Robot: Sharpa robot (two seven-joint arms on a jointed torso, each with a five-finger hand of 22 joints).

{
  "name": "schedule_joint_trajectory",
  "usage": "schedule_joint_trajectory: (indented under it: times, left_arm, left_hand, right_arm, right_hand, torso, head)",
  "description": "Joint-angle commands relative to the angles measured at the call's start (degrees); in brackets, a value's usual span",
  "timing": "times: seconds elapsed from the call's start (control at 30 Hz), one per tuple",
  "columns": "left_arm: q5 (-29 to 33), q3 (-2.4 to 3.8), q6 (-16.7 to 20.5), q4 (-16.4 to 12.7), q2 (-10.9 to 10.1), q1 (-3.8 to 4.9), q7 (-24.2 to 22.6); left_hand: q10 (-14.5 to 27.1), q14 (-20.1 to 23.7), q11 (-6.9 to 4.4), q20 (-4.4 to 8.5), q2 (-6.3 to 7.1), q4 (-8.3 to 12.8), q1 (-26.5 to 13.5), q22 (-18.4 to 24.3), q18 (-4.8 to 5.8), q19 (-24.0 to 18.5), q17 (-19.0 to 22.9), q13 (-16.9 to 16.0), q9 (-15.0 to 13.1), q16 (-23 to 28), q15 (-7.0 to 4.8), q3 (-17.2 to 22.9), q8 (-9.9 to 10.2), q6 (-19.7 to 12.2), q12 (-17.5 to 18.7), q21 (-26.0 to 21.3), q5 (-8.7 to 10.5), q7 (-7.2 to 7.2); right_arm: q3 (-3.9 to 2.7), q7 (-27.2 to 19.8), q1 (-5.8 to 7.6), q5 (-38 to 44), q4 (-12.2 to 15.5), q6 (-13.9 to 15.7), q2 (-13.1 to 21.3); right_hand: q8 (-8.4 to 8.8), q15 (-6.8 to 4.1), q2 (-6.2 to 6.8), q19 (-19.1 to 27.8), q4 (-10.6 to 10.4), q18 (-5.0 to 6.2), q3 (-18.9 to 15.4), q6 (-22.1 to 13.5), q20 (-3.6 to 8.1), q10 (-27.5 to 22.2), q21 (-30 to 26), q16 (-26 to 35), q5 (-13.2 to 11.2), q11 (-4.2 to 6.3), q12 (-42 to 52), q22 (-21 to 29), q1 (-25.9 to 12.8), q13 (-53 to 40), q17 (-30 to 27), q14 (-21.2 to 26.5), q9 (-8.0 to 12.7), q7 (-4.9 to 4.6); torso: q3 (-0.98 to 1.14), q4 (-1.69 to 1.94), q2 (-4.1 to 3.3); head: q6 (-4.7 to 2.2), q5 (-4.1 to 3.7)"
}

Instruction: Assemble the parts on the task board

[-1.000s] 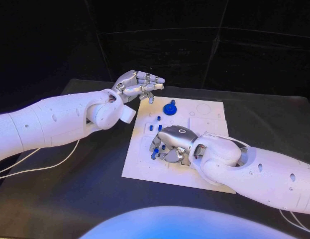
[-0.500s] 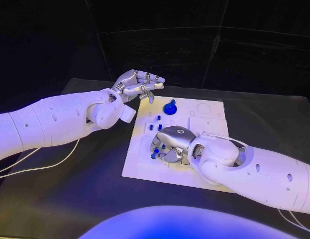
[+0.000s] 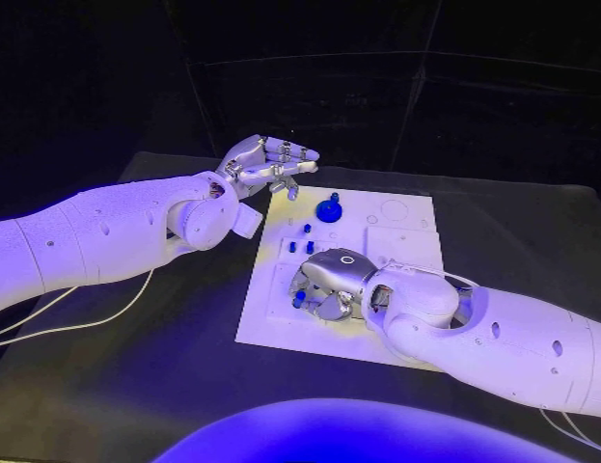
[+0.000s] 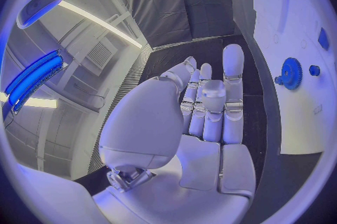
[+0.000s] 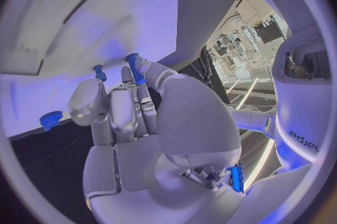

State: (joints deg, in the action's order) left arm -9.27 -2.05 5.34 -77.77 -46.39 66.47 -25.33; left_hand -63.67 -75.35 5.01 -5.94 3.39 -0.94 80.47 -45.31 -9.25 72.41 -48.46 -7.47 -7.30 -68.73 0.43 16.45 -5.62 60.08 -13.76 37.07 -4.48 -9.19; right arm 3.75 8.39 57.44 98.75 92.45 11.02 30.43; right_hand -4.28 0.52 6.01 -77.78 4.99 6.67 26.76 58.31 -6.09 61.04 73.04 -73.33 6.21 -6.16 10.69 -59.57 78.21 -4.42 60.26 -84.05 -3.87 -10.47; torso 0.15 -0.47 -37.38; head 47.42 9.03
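The white task board (image 3: 400,239) lies mid-table. A blue gear (image 3: 329,209) stands near its far edge, and short blue pegs (image 3: 300,243) stand just nearer. My right hand (image 3: 331,285) is bent down over the board's left middle. In the right wrist view its thumb and a finger pinch a blue peg (image 5: 133,68) against the board (image 5: 105,10), with another peg (image 5: 100,72) and the gear (image 5: 50,119) beyond. My left hand (image 3: 265,162) hovers off the board's far left corner, fingers loosely apart and holding nothing. Its wrist view shows that hand (image 4: 204,106) beside the gear (image 4: 291,72).
The board has several shallow square and round recesses (image 3: 395,214) on its right half. Black table (image 3: 133,386) surrounds it, with a white cable (image 3: 64,323) trailing under my left arm.
My right hand has edged slightly toward the board's left side and settled lower on the peg. The left hand has stayed where it was.
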Motion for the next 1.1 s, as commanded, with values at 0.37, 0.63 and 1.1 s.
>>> schedule_joint_trajectory:
  times: [0.37,0.63,1.1]
  left_arm:
    - [0.2,0.05,-0.8,0.0,0.0,0.09,0.0]
    - [0.2,0.05,-0.9,0.1,0.0,0.09,0.1]
    - [0.2,0.04,-1.0,0.1,-0.2,0.09,0.2]
  left_hand:
    - [0.4,0.6,0.13,-0.16,-0.24,0.3,0.5,0.1,-0.72,0.0,0.2,-0.1,0.0,0.1,0.03,0.0,-0.3,-0.2,-0.4,-0.3,-0.31,0.08]
    - [0.4,0.6,0.13,-0.16,-0.24,0.3,0.5,0.1,-0.72,0.0,0.2,-0.1,0.0,0.1,0.03,0.0,-0.3,-0.2,-0.4,-0.3,-0.31,0.08]
    - [0.4,0.6,0.13,-0.16,-0.23,0.3,0.5,0.3,-0.75,-0.1,0.3,-0.1,0.0,0.2,0.03,0.0,-0.3,-0.2,-0.5,-0.5,-0.31,0.08]
  right_arm:
    - [0.04,-0.7,0.06,-0.1,0.2,1.0,0.0]
    - [0.05,-1.7,0.06,-0.8,1.1,7.3,1.2]
    - [-1.61,-2.6,1.4,-10.8,8.7,14.5,11.1]
  right_hand:
    - [0.72,0.5,1.33,0.9,-0.9,-0.58,-3.3,-4.1,-0.7,-3.0,-1.0,0.6,0.6,-0.15,-0.5,1.2,-2.0,0.4,-1.0,-0.6,0.1,0.6]
    - [0.6,0.45,1.11,2.5,-1.2,0.07,-6.6,-7.4,-0.63,-6.2,-3.4,2.1,0.5,-0.14,-0.2,4.9,-1.6,0.5,-3.4,0.2,0.0,0.8]
    - [-0.76,0.31,-0.31,2.0,-2.4,-0.01,-8.9,-5.8,-0.61,-1.6,-3.4,2.0,1.4,0.12,4.0,4.7,-2.0,-0.5,-3.3,-0.2,-0.5,0.32]
  torso:
    - [0.01,-0.01,0.0]
    - [0.03,-0.07,0.02]
    - [-0.13,-0.1,0.19]
  head:
    - [-0.08,-0.15]
    - [-0.17,-0.22]
    - [-1.25,-2.18]
